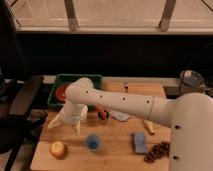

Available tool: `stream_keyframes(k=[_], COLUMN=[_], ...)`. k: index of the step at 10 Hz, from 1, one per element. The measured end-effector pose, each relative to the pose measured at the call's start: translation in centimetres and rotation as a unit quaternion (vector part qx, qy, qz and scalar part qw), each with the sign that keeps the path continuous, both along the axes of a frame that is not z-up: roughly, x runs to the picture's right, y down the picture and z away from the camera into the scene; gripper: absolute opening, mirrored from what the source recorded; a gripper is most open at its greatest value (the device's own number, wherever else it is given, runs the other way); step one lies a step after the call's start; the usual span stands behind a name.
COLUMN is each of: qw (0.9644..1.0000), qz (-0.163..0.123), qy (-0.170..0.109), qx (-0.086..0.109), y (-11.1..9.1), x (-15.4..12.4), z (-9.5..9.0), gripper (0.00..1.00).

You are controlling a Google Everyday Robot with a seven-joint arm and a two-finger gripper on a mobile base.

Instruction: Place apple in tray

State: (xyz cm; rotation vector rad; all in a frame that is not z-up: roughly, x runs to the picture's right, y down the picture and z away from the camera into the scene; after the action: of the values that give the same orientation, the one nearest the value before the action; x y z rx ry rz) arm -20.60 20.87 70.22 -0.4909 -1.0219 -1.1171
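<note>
The apple (58, 149) is small, round and yellow-orange, and lies at the front left of the wooden table. The tray (77, 78) is a green bin at the back left and holds a dark red bowl (61, 92). My gripper (65, 125) points down over the left part of the table. It is between the tray and the apple, a little above and behind the apple. Its two pale fingers (54, 121) are spread and hold nothing. My white arm (125, 102) reaches in from the right and hides part of the tray's front.
A small blue cup (92, 141) stands right of the apple. A blue sponge (139, 141), a dark cluster (157, 151), a banana (148, 126), a white cloth (120, 116) and a red item (102, 114) lie further right. A black chair (22, 102) is at the left.
</note>
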Motion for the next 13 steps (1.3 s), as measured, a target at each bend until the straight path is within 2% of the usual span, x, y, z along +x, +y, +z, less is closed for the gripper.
stream_keyframes(k=[2,6,9,11,13], qw=[0.9997,0.9981,0.9948,0.9937,0.9939], qz=[-0.001,-0.006,-0.006,-0.014,-0.02], qy=[-0.014,-0.021,-0.023,-0.021,-0.013], qx=[-0.019,-0.057,-0.099,-0.109,-0.107], y=[1.8,4.8,7.8,9.2,9.1], x=[-1.9,-3.2,-3.8,-4.3,-4.0], z=[0.8,2.0,3.0,3.2,3.0], gripper=[0.8,0.8,0.78,0.62,0.4])
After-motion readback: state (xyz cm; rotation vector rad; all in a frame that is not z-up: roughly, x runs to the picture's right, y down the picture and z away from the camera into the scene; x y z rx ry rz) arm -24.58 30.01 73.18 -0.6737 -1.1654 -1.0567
